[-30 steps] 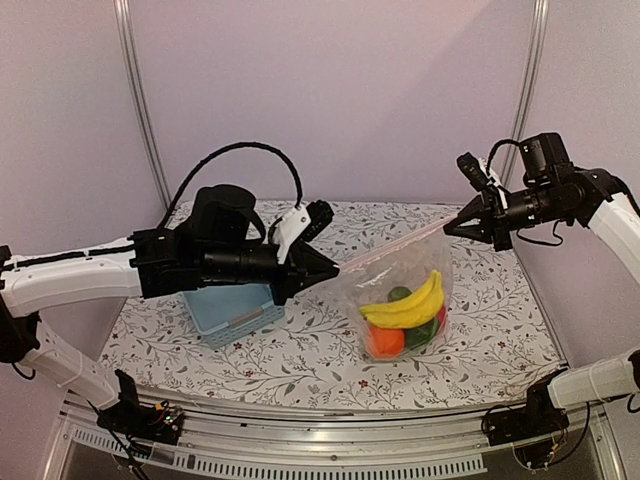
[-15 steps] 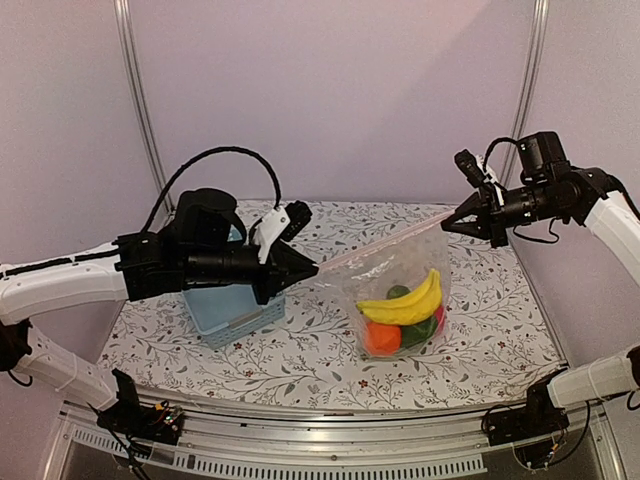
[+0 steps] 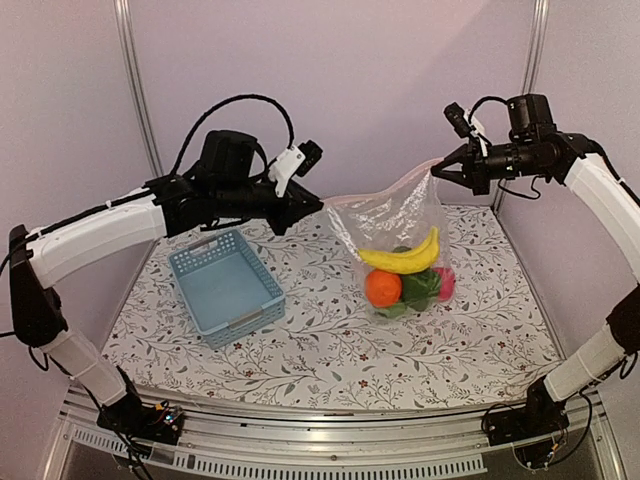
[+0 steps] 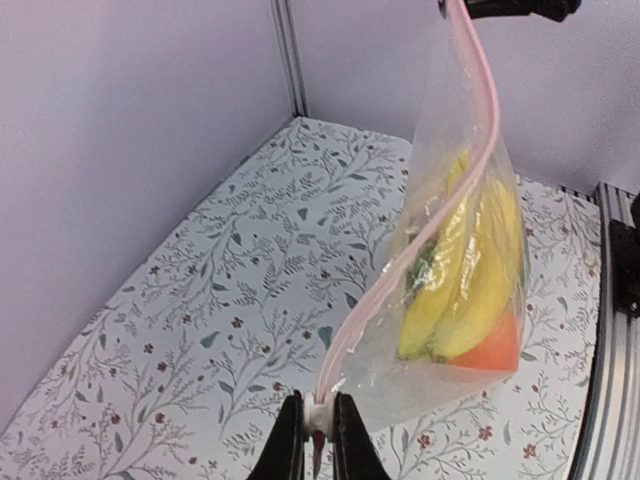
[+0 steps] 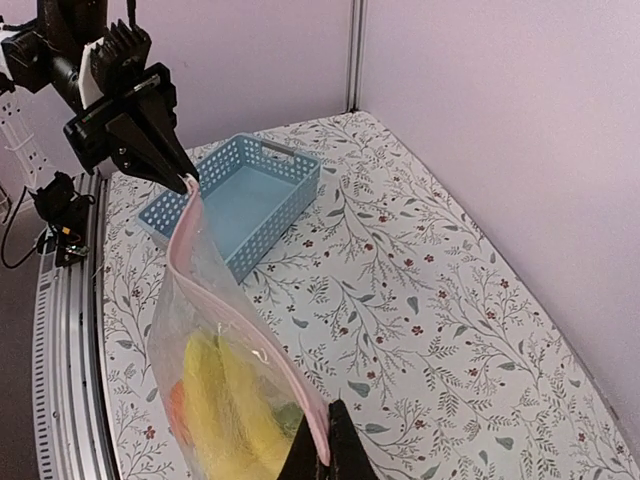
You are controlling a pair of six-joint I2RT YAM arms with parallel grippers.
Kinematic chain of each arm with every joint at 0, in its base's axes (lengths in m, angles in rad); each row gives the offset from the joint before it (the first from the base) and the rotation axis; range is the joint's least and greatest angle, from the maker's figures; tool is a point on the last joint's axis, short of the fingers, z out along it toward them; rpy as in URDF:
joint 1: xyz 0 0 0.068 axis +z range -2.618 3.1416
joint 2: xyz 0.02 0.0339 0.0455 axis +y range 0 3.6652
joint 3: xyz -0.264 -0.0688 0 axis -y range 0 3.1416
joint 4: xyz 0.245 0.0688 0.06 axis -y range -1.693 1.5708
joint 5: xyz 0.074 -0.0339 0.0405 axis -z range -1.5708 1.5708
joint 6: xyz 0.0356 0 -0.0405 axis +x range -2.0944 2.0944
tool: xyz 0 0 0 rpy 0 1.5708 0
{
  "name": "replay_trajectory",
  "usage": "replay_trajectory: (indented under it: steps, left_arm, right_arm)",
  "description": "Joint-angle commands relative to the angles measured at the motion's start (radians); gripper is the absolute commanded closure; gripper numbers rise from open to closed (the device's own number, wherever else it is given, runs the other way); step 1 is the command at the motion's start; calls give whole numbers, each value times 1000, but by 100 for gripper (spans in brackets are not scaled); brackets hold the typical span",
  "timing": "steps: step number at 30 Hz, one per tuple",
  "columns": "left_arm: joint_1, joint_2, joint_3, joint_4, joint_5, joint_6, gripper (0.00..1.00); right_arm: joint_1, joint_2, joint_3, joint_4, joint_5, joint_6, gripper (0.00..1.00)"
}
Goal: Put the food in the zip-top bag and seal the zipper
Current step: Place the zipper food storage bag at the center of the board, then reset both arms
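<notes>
Pinching left end of thin pinkish zipper strip, left gripper, fingers narrow, clamped. Light blue slotted plastic basket below it. Clear crinkly zip-top bag hangs between arms, small toy fruits and vegetables inside. Right gripper clamps other end. Loading done; seal looks closed, unconfirmed. Since half-second ago: both arms higher, bag raised from flowered table.

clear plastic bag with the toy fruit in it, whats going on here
The left hand and right hand each pinch one end of the pale pink zipper strip, holding the clear crinkly plastic bag up between them. The toy food, a yellow banana and orange ball among it, sits at the bottom. The light blue slotted basket is empty.
</notes>
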Motion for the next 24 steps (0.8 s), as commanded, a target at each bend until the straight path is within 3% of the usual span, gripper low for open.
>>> replay_trajectory:
  steps: [1, 5, 8, 10, 14, 17, 21, 24]
  left_arm:
    - [87, 166, 328, -111, 3, 159, 100]
    - [90, 247, 422, -168, 78, 220, 100]
    - [76, 232, 323, -161, 161, 204, 100]
    - [49, 201, 215, -159, 177, 202, 94]
    - [-32, 103, -22, -150, 156, 241, 72]
    - [-60, 10, -121, -140, 73, 213, 57]
    - [-50, -151, -261, -4, -110, 150, 37]
    - [-20, -234, -311, 111, -347, 83, 17]
  right_arm:
    - [-26, 135, 222, 125, 20, 21, 100]
    - [-34, 212, 238, 130, 0, -63, 100]
    - [-33, 180, 67, 130, -39, -163, 100]
    - [-29, 125, -105, 132, -69, -216, 96]
    - [24, -58, -434, 137, -7, -319, 71]
    - [24, -179, -557, 137, -11, -297, 42]
    - [3, -339, -575, 205, 34, -167, 25]
    - [-25, -365, -560, 339, 179, 42, 17]
